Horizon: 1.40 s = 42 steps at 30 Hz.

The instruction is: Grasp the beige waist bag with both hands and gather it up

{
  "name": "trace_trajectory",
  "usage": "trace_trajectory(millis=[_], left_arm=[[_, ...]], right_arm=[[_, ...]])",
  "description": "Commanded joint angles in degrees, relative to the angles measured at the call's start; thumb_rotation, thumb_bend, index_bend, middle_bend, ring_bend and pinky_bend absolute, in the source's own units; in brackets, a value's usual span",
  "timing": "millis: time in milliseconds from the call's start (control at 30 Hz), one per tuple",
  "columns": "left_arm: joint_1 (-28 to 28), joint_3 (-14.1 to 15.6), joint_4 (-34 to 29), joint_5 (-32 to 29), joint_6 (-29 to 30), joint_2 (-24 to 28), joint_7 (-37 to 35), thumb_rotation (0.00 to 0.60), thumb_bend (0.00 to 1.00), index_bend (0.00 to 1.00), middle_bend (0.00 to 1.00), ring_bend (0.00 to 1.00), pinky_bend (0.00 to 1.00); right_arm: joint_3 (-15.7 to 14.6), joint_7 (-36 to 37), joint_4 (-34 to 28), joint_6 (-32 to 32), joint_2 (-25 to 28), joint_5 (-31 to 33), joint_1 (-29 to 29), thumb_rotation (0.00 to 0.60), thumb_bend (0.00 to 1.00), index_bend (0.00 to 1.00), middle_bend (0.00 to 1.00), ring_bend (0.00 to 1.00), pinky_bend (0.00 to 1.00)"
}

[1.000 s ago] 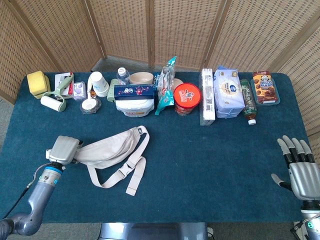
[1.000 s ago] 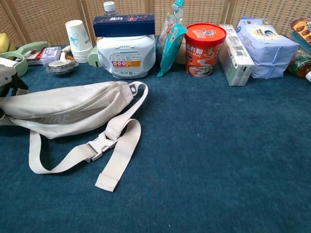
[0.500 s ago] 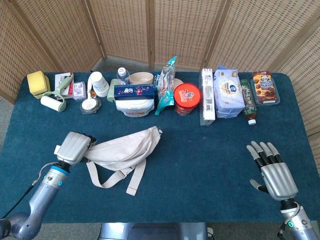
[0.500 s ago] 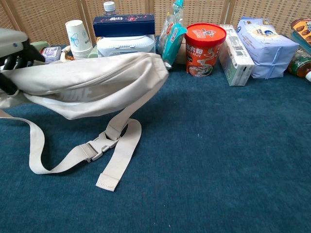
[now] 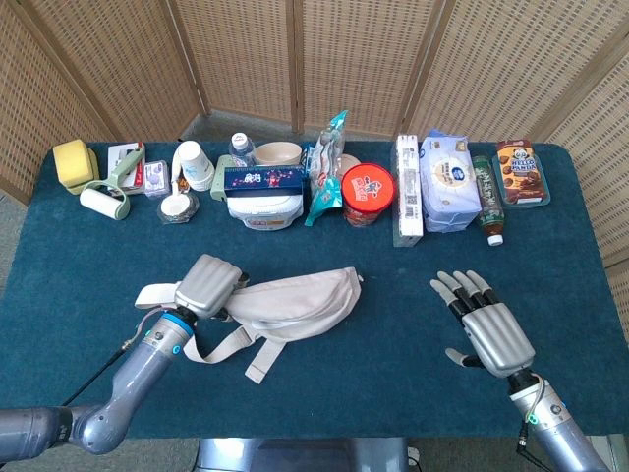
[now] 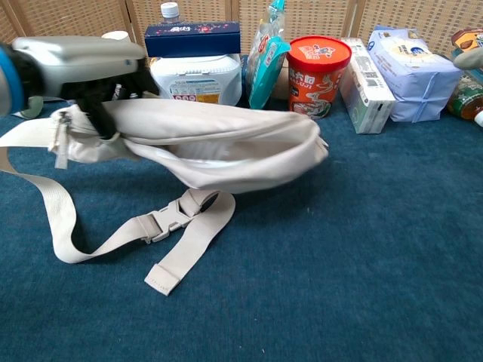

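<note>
The beige waist bag [image 5: 295,303] [image 6: 226,143] hangs lifted above the blue table, its pouch stretching to the right. My left hand [image 5: 208,285] [image 6: 79,64] grips the bag's left end with curled fingers. The strap with its buckle [image 6: 162,224] trails down onto the cloth, and its free end [image 5: 257,366] lies toward the front edge. My right hand [image 5: 484,323] hovers open, fingers spread, well to the right of the bag and apart from it. In the chest view only a fingertip of the right hand [image 6: 469,57] shows at the right edge.
A row of goods lines the back of the table: paper cups [image 5: 195,163], a white tub with a dark box on top [image 5: 263,192], a red noodle cup [image 5: 367,194], a wipes pack [image 5: 448,181], a bottle [image 5: 486,200] and a lint roller [image 5: 104,203].
My left hand has carried the bag's end up and to the right, dragging the pouch toward the table's middle. My right hand has moved in from the right edge toward the bag.
</note>
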Motion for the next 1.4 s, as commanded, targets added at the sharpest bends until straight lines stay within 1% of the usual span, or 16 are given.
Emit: trace_trajectory(millis=[33,167,433,667,867,1000,1100,1167,1233,1267,1333,1367,1400], left_arm=[[-3.9,-0.9,-2.2,-5.0,1.1,-2.5,3.5,0.6,0.07,0.66,0.63,0.61,0.61],[-7.7,-1.9,-3.1,-10.5,2.9,-5.2,5.9,0.6,0.07,0.66,0.63,0.61,0.61],[-12.8,-3.0,-3.8,-15.4,5.8,-9.2,7.6,0.6,0.07,0.66,0.63,0.61,0.61],[-16.6,-4.5,-2.7,-16.0,8.4,-13.7,7.6,0.6,0.07,0.66,0.63,0.61,0.61],[-18.6,-4.8,-0.9,-15.4,10.2,-16.9,6.9,0.6,0.07,0.65,0.63,0.6,0.61],[-19.2,-5.0,0.4,-14.5,11.1,-18.6,5.7,0.6,0.06,0.65,0.62,0.6,0.61],[-19.5,-4.9,1.1,-14.4,11.4,-19.7,4.7,0.6,0.06,0.65,0.61,0.59,0.6],[-19.6,-5.0,1.2,-14.4,11.7,-20.1,4.3,0.6,0.06,0.65,0.61,0.59,0.6],[-19.7,-5.0,1.0,-14.8,11.8,-20.2,3.9,0.6,0.06,0.65,0.61,0.59,0.61],[-19.8,-5.1,0.9,-15.0,11.8,-20.2,3.8,0.6,0.06,0.65,0.61,0.59,0.61],[-19.8,-5.2,0.6,-15.3,11.8,-20.1,3.3,0.6,0.06,0.65,0.61,0.59,0.61],[-19.9,-5.2,0.5,-15.3,11.9,-20.0,3.2,0.6,0.06,0.65,0.61,0.59,0.61],[-19.9,-5.2,0.4,-15.4,11.9,-20.0,3.1,0.6,0.06,0.65,0.61,0.59,0.61]], right_arm=[[0.3,-0.3,-0.2,-0.5,-0.7,0.6,0.5,0.6,0.0,0.0,0.0,0.0,0.0],[0.0,-1.2,-0.9,-1.4,-1.7,0.8,1.2,0.6,0.0,0.0,0.0,0.0,0.0],[-0.7,-3.1,-1.9,-2.9,-3.4,1.1,2.2,0.6,0.0,0.0,0.0,0.0,0.0],[-1.2,-4.4,-3.6,-4.5,-5.5,1.4,3.4,0.6,0.0,0.0,0.0,0.0,0.0],[-1.2,-3.7,-4.3,-5.5,-6.3,2.0,4.3,0.6,0.0,0.0,0.0,0.0,0.0],[-1.4,-1.3,-4.3,-6.6,-6.6,2.0,5.2,0.6,0.0,0.0,0.0,0.0,0.0],[-1.1,0.9,-3.1,-7.0,-7.2,1.8,5.9,0.6,0.0,0.0,0.0,0.0,0.0],[-0.9,2.8,-1.7,-6.3,-8.4,1.4,6.1,0.6,0.0,0.0,0.01,0.0,0.05],[-0.9,4.2,-0.6,-6.3,-9.3,1.9,6.2,0.6,0.0,0.0,0.07,0.0,0.13],[-0.8,4.7,-0.2,-6.2,-9.7,2.1,6.2,0.6,0.0,0.0,0.14,0.03,0.18],[-0.6,5.6,0.6,-6.0,-10.6,2.8,6.2,0.6,0.0,0.05,0.27,0.1,0.29],[-0.5,5.6,0.9,-6.0,-10.9,3.2,6.3,0.6,0.02,0.12,0.35,0.16,0.37],[-0.5,5.1,1.2,-6.1,-11.1,3.7,6.3,0.6,0.07,0.2,0.42,0.22,0.44]])
